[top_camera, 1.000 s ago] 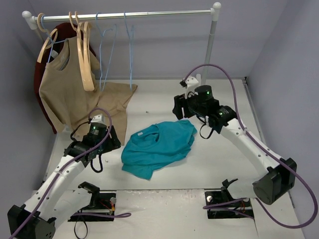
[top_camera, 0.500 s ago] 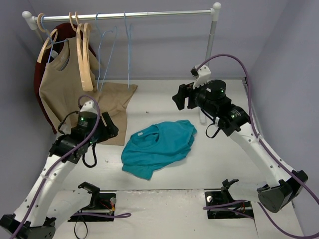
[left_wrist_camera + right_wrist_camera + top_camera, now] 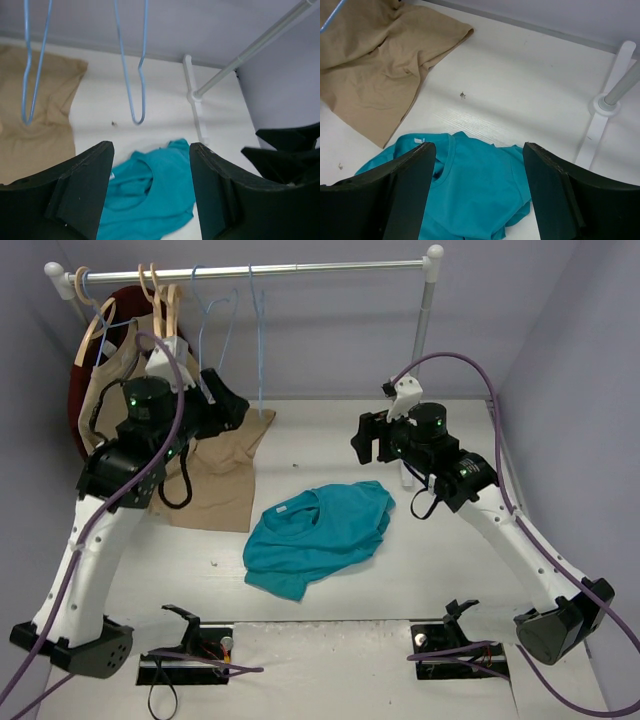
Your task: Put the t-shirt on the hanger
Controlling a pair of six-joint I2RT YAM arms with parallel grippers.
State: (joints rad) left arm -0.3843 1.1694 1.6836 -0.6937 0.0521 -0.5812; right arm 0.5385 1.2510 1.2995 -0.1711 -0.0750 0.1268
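Left gripper (image 3: 150,152) has risen off the worktop (image 3: 330,440) toward a light-blue wire hanger (image 3: 138,122) on the rail (image 3: 250,270), jaws apart, empty; right gripper (image 3: 477,150), jaws also apart, hovers over the teal t-shirt (image 3: 318,533) lying crumpled on the worktop, not hung yet.

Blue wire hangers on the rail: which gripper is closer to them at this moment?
Left. The left gripper is up close to the blue wire hangers, just below and in front of them, open. The right gripper is farther to the right, open, facing the t-shirt.

Crumpled teal t-shirt (image 3: 318,535); blue hanger (image 3: 139,121) on rail (image 3: 320,266)
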